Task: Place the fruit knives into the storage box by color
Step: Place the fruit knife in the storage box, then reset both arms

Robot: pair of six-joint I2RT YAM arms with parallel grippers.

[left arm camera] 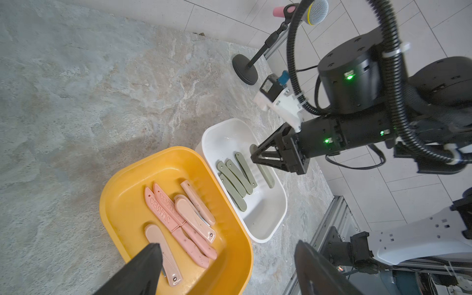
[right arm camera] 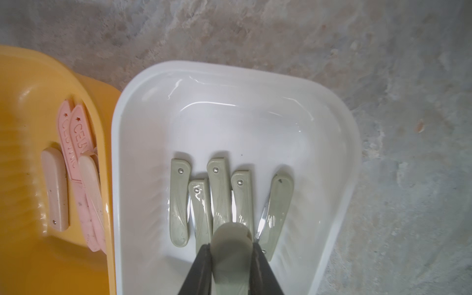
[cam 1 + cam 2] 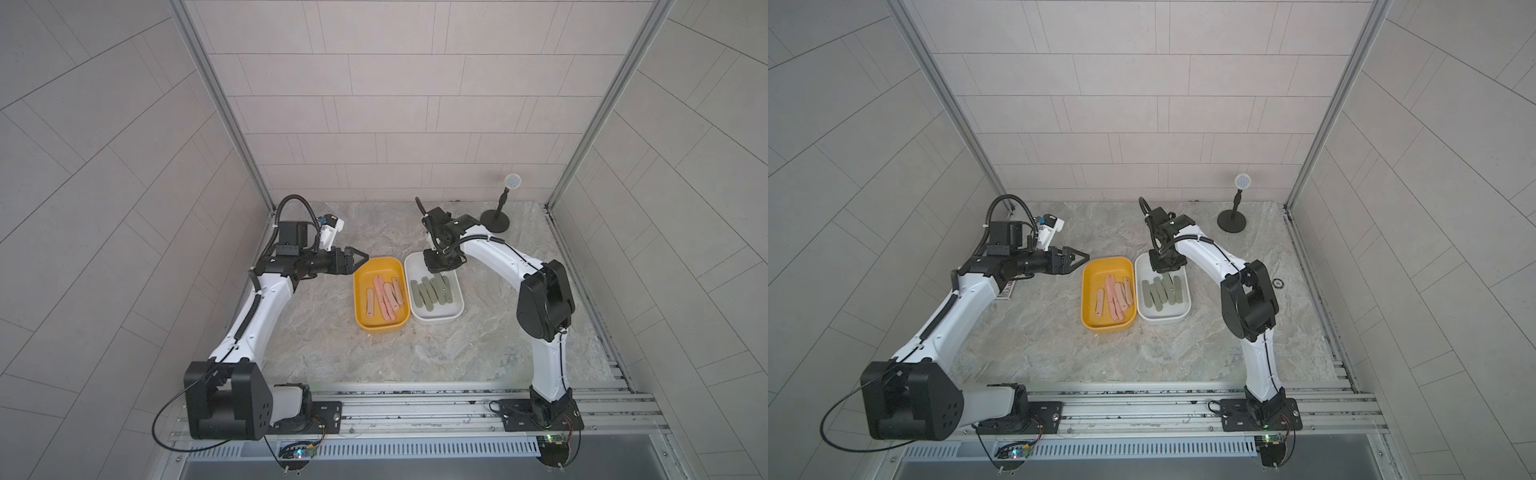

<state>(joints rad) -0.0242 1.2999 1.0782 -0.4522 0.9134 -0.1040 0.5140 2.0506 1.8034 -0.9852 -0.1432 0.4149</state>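
1 grey-green knife [image 2: 231,238] between right jaws, over white box [image 2: 339,158]

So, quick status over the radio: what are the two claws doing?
Right gripper shut on grey-green knife over white box. Left gripper open, empty, beside yellow box holding pink knives. Nothing in the way.

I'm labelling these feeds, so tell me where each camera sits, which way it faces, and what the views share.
Top views: high in front, looking down toward the back wall; left arm and right arm whole.
Left wrist: on left arm, facing the yellow box past its open left gripper.
Right wrist: on right arm, looking down into the white box; right gripper shut on grey-green knife.
Shared: all show both boxes.
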